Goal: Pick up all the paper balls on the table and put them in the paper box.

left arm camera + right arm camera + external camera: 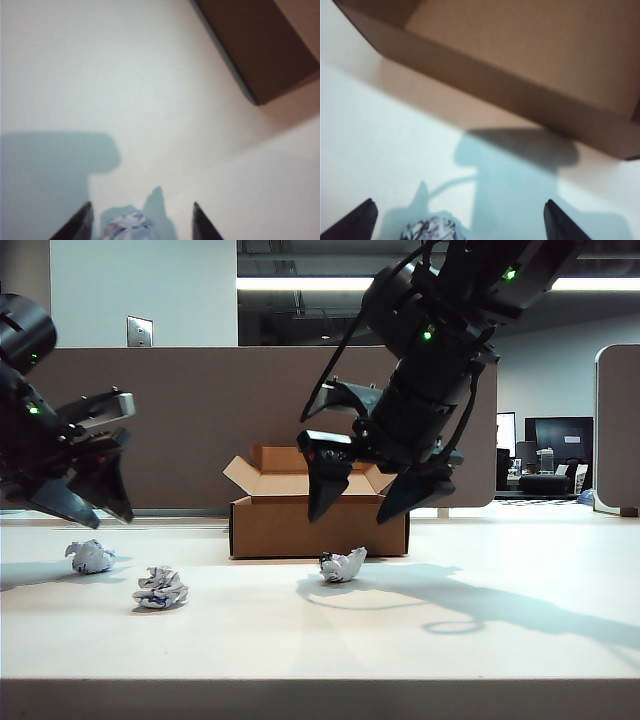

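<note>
Three paper balls lie on the table (420, 640): one at the far left (90, 556), one nearer the front (160, 588), one (343, 565) just in front of the paper box (318, 525). The box stands at the middle back with its flaps spread. My left gripper (108, 517) hangs open above the far-left ball; in the left wrist view its open gripper (142, 207) frames a ball (127, 227) lying on the table below. My right gripper (350, 518) hovers open over the ball by the box. The right wrist view shows the open gripper (459, 205) with that ball (430, 230) below, nearer one finger.
A grey-brown divider panel (190, 420) runs behind the table. The box's corner (265, 50) shows in the left wrist view, and its open inside (520, 65) lies just beyond the right gripper. The table's thick front edge (320, 695) is in the foreground.
</note>
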You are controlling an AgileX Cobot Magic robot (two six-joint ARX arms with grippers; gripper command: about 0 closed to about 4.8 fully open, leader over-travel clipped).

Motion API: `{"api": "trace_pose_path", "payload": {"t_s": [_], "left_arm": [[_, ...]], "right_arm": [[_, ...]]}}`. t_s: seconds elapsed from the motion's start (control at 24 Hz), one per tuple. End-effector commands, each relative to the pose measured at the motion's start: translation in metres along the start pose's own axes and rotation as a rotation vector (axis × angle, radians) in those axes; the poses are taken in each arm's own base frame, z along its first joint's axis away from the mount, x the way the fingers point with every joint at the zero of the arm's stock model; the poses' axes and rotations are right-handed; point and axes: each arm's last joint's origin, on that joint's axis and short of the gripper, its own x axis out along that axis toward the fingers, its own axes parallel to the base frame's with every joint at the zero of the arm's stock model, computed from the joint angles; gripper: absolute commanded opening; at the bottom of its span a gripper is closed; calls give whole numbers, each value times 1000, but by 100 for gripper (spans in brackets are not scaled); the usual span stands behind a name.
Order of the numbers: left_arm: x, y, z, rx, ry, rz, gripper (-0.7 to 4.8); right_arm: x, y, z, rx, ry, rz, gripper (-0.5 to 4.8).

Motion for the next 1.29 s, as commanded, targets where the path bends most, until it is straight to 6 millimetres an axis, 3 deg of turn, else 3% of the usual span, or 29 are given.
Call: {"api": "trace_pose_path", "payload": {"t_s": [0.04, 0.42, 1.04, 1.29], "left_arm": [[8, -8, -3, 45, 47, 45, 247], [12, -11, -5, 123, 120, 225, 247], [15, -12, -11, 80, 166, 172, 246], [19, -12, -15, 74, 189, 168, 246]], "right_arm": [[1, 1, 1, 3, -4, 1, 473], [3, 1, -1, 2, 11, 0, 473], [3, 6, -5, 27, 48, 17, 472], [17, 10, -16, 19, 104, 39, 471]]}}
